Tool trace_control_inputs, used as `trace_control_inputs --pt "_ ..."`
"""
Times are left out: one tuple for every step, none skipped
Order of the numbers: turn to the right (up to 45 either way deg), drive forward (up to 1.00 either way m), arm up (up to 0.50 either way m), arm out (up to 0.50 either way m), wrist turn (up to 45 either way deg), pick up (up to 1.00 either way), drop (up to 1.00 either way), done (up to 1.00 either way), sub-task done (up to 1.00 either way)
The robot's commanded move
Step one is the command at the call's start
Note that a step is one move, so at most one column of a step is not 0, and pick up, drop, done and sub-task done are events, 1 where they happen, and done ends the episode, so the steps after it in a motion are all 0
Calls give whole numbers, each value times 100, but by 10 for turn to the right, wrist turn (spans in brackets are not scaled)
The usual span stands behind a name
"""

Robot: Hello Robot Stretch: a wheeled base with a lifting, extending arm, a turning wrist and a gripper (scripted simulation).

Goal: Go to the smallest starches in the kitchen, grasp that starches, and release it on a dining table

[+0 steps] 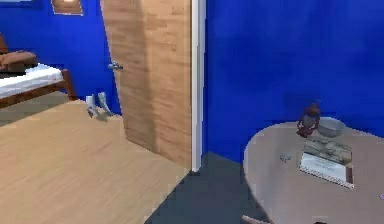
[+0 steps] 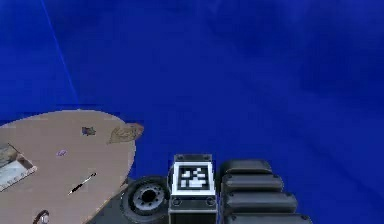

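Left to right: bed (image 1: 25,75), open wooden door (image 1: 150,70), round desk (image 1: 265,182) with bowl (image 1: 330,126); gripper (image 2: 148,197) near desk edge, opening and load cannot be told; starch location cannot be told, judged light, crushable, best gripped gently across its middle.

Forward view: light even and moderately bright, source not visible; blue wall (image 1: 290,70) deep-toned and unevenly shaded; door (image 1: 150,70) face unevenly lit, its white edge the brightest strip, leaning in the picture only; wooden floor (image 1: 70,160) pale and warm; dark floor (image 1: 210,190) by the bench (image 1: 275,165) in shade; soft, short shadows beside things on the bench.
Arm side view: side wall (image 2: 250,80) dimmer, a faint pale streak at its left; white marker square (image 2: 192,178) the brightest patch.
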Motion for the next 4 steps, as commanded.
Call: trace_control_inputs --pt "270 0 0 0 0 0 0 0 0" --pt "-450 0 0 0 0 0 0 0 0" --pt "-450 0 0 0 0 0 0 0 0" --pt "-450 0 0 0 0 0 0 0 0"
